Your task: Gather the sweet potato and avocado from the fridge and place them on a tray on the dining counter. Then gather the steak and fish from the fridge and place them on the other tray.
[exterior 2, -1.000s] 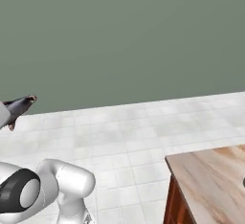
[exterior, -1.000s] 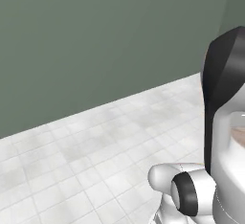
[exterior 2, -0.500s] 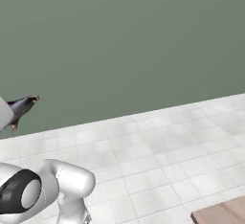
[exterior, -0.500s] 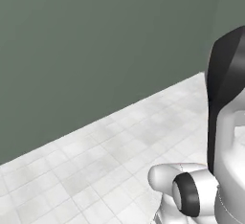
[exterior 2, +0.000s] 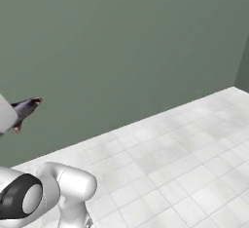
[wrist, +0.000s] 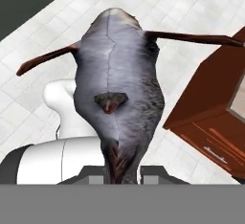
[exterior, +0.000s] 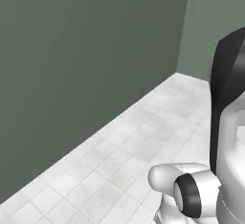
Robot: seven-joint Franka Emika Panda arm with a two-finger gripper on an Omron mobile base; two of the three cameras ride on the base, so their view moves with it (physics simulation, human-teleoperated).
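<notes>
Above the white floor (wrist: 28, 103), gripper (wrist: 122, 170) clamps fish (wrist: 117, 94) by the tail; base turning could swing it loose

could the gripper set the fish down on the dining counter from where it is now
Probably not yet. The gripper is shut on the fish, but the dining counter sits off to one side.
</notes>
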